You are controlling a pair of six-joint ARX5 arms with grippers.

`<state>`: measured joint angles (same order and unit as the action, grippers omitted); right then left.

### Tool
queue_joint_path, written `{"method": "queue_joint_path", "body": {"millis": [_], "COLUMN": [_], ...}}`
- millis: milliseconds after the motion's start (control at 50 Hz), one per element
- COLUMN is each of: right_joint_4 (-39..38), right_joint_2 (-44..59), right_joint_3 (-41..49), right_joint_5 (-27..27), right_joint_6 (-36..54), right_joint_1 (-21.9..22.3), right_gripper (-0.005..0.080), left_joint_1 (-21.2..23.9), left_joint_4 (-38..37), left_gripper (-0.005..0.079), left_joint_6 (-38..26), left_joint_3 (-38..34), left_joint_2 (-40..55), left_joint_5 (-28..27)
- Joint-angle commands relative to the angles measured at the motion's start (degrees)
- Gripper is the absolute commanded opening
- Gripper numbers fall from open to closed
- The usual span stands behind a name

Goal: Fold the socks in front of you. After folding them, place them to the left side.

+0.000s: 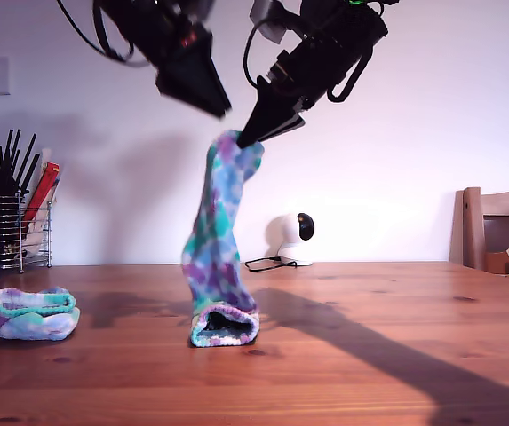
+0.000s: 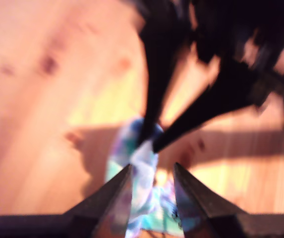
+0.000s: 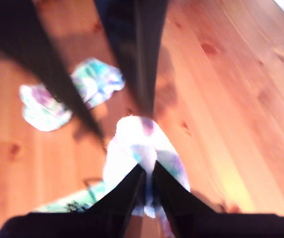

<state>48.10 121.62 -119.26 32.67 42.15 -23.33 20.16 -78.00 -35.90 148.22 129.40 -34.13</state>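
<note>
One tie-dyed sock [image 1: 217, 240] hangs upright over the wooden table [image 1: 369, 346], its open cuff resting on the wood. My second gripper [image 1: 243, 140] [image 3: 149, 167] is shut on the sock's top end [image 3: 142, 139]. My first gripper [image 1: 220, 108] [image 2: 152, 168] hovers just above and to the exterior view's left of that end. It is open, with the sock [image 2: 144, 158] showing below between its fingers and not held by them. The other sock [image 1: 32, 313] [image 3: 72, 91] lies bundled on the table at the exterior view's left.
A wire holder of black utensils [image 1: 5, 222] stands at the back on the exterior view's left. A small white camera [image 1: 294, 238] with a cable sits by the wall behind the sock. A wooden chair [image 1: 498, 226] is at the exterior view's right edge.
</note>
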Motion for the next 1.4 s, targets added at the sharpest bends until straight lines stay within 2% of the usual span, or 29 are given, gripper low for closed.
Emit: {"method": "queue_joint_path", "body": {"millis": [0, 160, 440, 660, 1020, 1380], "right_joint_4": [0.0, 1.0, 1.1, 1.1, 1.5, 1.6], "right_joint_2": [-1.2, -1.2, -1.2, -1.2, -1.2, -1.2], "right_joint_3": [-0.5, -0.5, -0.5, -0.5, -0.5, -0.5], "right_joint_5": [-0.7, -3.3, -4.7, -4.8, -4.8, -4.8], "right_joint_6": [0.3, 1.4, 1.4, 1.4, 1.6, 1.6], "right_joint_1": [0.3, 1.6, 4.1, 6.0, 7.3, 8.1], "right_gripper": [-0.0013, -0.0013, -0.0013, -0.0013, -0.0013, -0.0013], "left_joint_1": [-0.6, -0.7, -0.7, 0.1, 2.5, 3.7], "left_joint_4": [-0.2, -0.2, 0.7, 6.2, 11.7, 17.0], "left_gripper": [0.0120, -0.0027, -0.0023, -0.0023, -0.0023, -0.0023], "left_joint_6": [5.0, 6.9, 5.4, 5.5, 8.0, 10.4], "left_joint_3": [-0.7, -2.8, -9.2, -12.3, -13.1, -13.2], "left_joint_2": [0.2, 0.4, 3.3, 7.0, 15.5, 18.3], "left_joint_5": [-1.1, -2.5, -7.6, -9.9, -9.9, -7.2]}}
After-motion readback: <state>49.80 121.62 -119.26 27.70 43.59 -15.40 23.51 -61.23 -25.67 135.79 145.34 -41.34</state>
